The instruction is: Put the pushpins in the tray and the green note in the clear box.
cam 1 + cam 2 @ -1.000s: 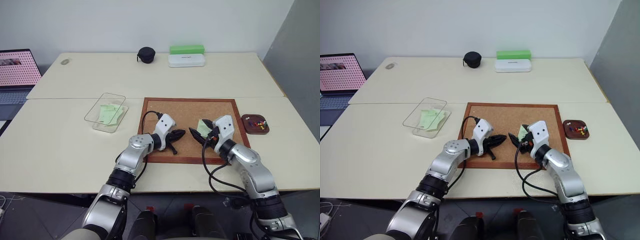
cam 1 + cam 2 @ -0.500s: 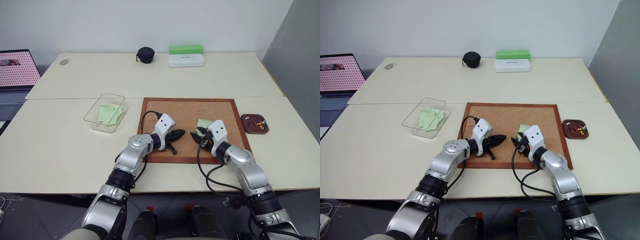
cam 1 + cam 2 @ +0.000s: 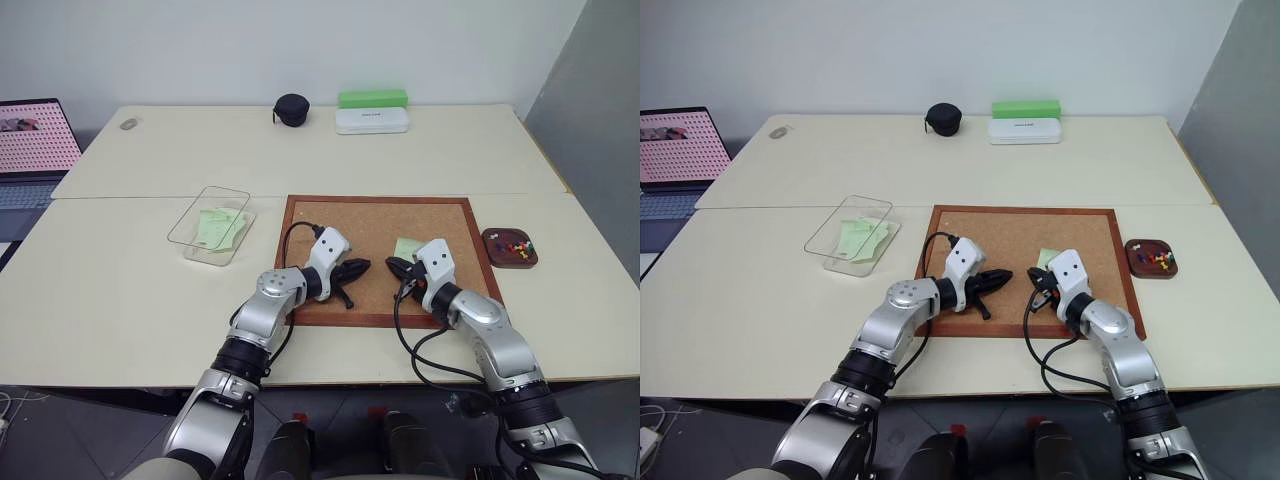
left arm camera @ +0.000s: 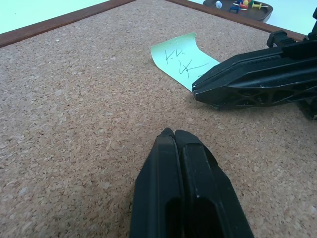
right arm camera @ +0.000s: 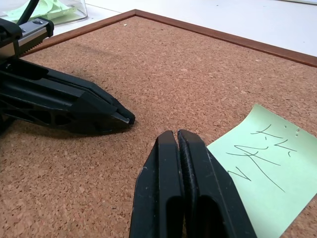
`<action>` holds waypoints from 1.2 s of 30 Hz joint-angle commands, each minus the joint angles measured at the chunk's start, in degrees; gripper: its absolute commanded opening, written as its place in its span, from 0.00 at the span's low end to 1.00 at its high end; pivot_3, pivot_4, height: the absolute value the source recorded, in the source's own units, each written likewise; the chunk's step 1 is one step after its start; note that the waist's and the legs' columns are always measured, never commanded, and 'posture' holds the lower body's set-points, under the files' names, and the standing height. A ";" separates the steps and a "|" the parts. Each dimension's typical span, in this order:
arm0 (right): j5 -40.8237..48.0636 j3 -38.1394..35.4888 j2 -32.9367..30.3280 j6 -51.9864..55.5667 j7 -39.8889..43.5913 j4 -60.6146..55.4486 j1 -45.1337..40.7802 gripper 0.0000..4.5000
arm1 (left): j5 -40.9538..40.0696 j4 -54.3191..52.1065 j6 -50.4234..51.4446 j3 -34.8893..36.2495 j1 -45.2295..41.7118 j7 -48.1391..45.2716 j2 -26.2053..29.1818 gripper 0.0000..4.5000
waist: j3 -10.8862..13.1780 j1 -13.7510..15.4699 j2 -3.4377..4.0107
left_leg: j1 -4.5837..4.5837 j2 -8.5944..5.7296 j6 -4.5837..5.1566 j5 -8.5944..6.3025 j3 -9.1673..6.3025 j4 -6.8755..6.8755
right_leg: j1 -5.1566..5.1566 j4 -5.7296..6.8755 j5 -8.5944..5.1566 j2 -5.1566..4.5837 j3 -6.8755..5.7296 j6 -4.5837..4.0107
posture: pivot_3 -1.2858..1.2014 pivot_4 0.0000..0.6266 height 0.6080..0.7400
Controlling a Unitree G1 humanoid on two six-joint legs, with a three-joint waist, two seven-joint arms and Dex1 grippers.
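While both arms reach over the board, the scene reads as follows.
Board: large wood-framed cork board (image 3: 380, 258) lies on the near half of the pale table (image 3: 120, 300), in front of the robot.
Left gripper: left gripper (image 3: 362, 266) hovers low over the cork near the board's middle, its two black fingers (image 4: 181, 198) pressed together on nothing, tip pointing right toward the other gripper.
Right gripper: right gripper (image 3: 392, 266) sits just right of it, fingers (image 5: 185, 198) also pressed together and empty; the two tips face each other, close but apart.
Green note: small pale green square slip of paper with dark handwriting (image 5: 265, 171) lies on the cork just beside the right gripper's fingers, on their far-right side, one edge curling up a little (image 3: 406, 246).
Clear box: shallow transparent plastic container (image 3: 211, 225) stands on the table left of the board, with other pale green slips (image 3: 220, 224) inside.
Tray: small dark reddish-brown dish (image 3: 510, 248) rests on the table just right of the board's right frame.
Pushpins: tiny pins with coloured heads (image 3: 514, 244) lie inside that dish.
Far edge: black round pouch (image 3: 291, 109), white oblong case (image 3: 372, 120) and bright green oblong box (image 3: 372, 98) sit well apart from the board.
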 commanded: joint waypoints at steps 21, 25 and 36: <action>-14.71 4.49 -12.10 -21.26 4.09 -6.30 -2.19 0.00 | -29.59 -4.37 34.82 21.77 -5.57 3.04 -6.47 0.32 | 0.16 -0.10 -0.28 | -0.06 0.01 -0.01 0.00 -0.02 0.01 | -0.03 -0.02 0.00 0.01 -0.06 0.00 | 0.52 0.24 1.00; -17.28 5.54 -13.60 -26.06 4.62 -5.76 -3.06 0.00 | -36.74 -4.37 42.22 27.05 -7.33 5.77 -7.26 0.52 | 0.16 -0.31 -0.29 | -0.05 0.02 -0.02 0.01 -0.03 0.00 | -0.04 -0.02 0.00 0.01 -0.05 0.00 | 0.52 0.24 1.00; -19.51 7.27 -14.06 -32.07 5.77 -7.87 -3.46 0.00 | -44.08 -4.19 49.74 29.35 -8.84 7.49 -8.29 0.91 | 0.17 -0.12 -0.30 | -0.05 0.00 -0.06 0.03 -0.04 0.01 | -0.04 -0.02 0.00 -0.01 -0.03 -0.01 | 0.52 0.24 1.00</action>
